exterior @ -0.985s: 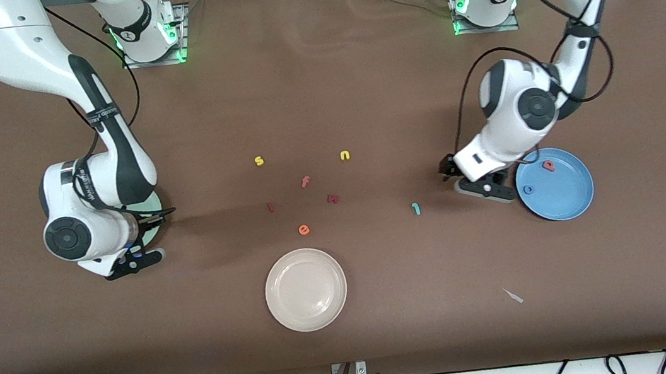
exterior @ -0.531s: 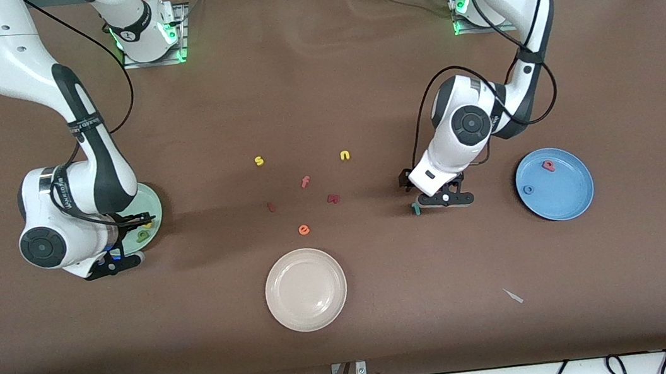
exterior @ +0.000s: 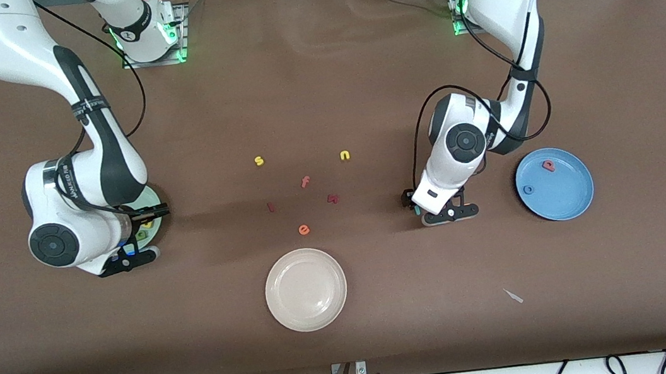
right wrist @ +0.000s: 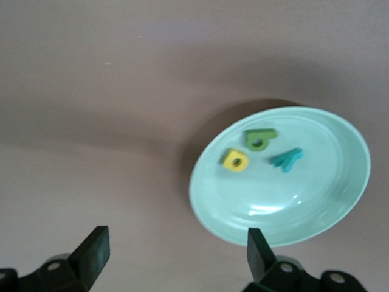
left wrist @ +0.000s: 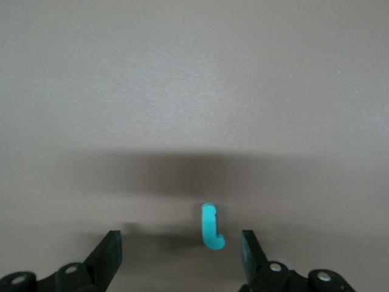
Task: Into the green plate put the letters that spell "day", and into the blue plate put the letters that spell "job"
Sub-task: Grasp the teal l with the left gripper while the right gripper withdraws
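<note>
Teal foam forms the "j" [left wrist: 211,227], which is seen lying flat on the brown surface [exterior: 358,82] directly under the left gripper [left wrist: 181,255], between its two fingers, whose jaws are spread wide and touch nothing. In the front view this letter is almost wholly hidden by the left gripper [exterior: 445,211], which is lowered close to the surface just beside the blue plate [exterior: 570,202], toward the middle of the surface. In the blue plate the pinkish-red "b" [exterior: 549,165] and the blue "o" [exterior: 528,189] are found, apart from each other.

The right gripper [right wrist: 176,255] is held above the brown surface next to the green plate [right wrist: 304,225], with its jaws wide apart and nothing between them. In the green plate the dark green "d" [right wrist: 260,139], the yellow "a" [right wrist: 234,160] and the teal "y" [right wrist: 287,159] are seen close together. In the front view the green plate [exterior: 151,200] is largely covered by the right arm.
</note>
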You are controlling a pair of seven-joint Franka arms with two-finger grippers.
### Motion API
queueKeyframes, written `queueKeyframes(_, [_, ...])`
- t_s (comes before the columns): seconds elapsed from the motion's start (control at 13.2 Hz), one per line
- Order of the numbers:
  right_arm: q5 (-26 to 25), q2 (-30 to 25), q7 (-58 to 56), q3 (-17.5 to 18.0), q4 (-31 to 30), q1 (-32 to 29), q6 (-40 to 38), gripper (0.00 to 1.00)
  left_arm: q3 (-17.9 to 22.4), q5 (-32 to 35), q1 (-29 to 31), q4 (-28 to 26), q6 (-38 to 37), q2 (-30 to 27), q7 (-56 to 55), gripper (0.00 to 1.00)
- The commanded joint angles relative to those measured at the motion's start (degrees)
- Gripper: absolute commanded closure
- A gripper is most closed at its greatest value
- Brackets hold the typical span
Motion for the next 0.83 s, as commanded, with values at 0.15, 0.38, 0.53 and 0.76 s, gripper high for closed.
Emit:
queueKeyframes(0.15, [0.1, -3.7, 4.3, 2.1, 1.1, 0.2, -6.1, 0.00, 1.4, 0.4, -2.7, 2.0, 2.3, 3.0, -1.5, 0.30])
queueKeyframes(0.38, [0.1, -6.2, 4.2, 2.1, 1.2, 1.1, -8.9, 0.00, 1.5, 0.7, -2.8, 2.0, 2.3, 3.4, -1.3, 0.83])
queueKeyframes(0.53, [0.1, -8.7, 4.4, 1.9, 1.3, 2.5, -12.2, 0.00, 1.5, 0.7, -2.8, 1.9, 2.2, 3.2, 0.4, 1.00])
queueKeyframes(0.76, [0.0, -15.1, 3.7, 2.0, -0.4, 3.5, -11.3, 0.00, 2.5, 0.8, -2.6, 1.8, 1.4, 1.8, 2.8, 1.00])
